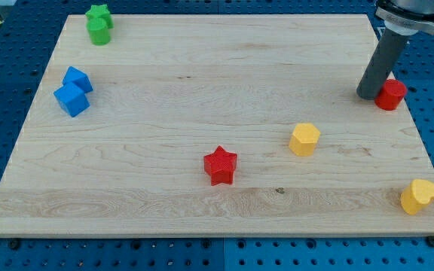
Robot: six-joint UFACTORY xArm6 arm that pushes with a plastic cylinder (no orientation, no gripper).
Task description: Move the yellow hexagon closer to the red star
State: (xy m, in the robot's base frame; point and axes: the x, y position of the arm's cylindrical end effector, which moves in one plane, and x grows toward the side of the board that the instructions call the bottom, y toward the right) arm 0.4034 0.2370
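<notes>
The yellow hexagon point(304, 139) lies on the wooden board at the view's right of centre. The red star point(220, 165) lies to its left and a little lower, about a block's width or two apart from it. My tip point(368, 95) rests on the board at the view's upper right, well above and to the right of the yellow hexagon. It stands right beside a red round block point(390, 94), on that block's left.
A yellow heart-like block point(419, 196) sits at the board's lower right corner. Two blue blocks point(72, 92) sit together at the left edge. Two green blocks point(99, 24) sit at the top left. The board's edge point(217, 233) runs along the view's bottom.
</notes>
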